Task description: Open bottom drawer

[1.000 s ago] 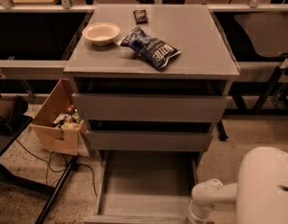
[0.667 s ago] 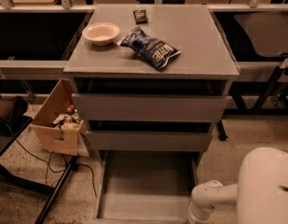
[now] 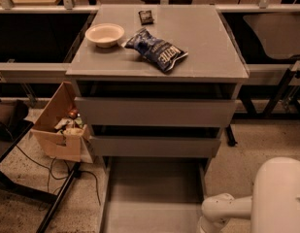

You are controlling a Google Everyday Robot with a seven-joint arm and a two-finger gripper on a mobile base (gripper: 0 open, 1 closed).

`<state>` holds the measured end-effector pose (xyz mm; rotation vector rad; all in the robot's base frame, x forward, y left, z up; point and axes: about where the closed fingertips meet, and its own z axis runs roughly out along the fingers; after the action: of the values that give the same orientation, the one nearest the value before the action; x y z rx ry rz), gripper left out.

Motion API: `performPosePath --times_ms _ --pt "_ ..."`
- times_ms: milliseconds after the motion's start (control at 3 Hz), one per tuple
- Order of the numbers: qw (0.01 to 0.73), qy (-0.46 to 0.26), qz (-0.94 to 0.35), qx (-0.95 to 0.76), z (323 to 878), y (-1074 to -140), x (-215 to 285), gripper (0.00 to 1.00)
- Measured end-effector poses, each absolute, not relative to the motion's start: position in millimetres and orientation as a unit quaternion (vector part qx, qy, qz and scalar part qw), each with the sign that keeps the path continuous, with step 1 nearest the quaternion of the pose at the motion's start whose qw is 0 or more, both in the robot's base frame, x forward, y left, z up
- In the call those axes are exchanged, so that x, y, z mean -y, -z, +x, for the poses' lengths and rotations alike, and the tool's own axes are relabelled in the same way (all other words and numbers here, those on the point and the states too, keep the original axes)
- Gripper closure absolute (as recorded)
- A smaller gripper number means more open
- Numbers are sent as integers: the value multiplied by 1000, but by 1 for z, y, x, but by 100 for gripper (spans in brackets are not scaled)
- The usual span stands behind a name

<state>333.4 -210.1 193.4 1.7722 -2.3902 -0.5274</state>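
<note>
The grey cabinet [image 3: 208, 42] has three drawers. The bottom drawer [image 3: 152, 193] is pulled out toward me; its plain grey shallow tray runs to the lower edge of the view, and its front panel is cut off below. The top drawer front [image 3: 154, 111] and the middle drawer front [image 3: 154, 146] are each slightly ajar. My white arm [image 3: 225, 208] reaches in at the bottom right, beside the tray's right side. The gripper is out of view below the frame edge.
A cream bowl [image 3: 105, 34], a blue chip bag [image 3: 157, 50] and a small dark packet [image 3: 146, 17] lie on the cabinet top. A cardboard box [image 3: 59, 130] with items and cables sits on the floor at left. My white body [image 3: 280, 198] fills the bottom right.
The white arm link has shifted slightly down and right. The bottom drawer's tray seems drawn out a little further toward me.
</note>
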Motion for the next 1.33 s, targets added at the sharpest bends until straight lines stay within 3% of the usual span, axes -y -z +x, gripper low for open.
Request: performPosePath --times_ms 667,1333 --pt "67 189 575 793 312 -195 209 100" --pt "67 189 575 793 312 -195 209 58"
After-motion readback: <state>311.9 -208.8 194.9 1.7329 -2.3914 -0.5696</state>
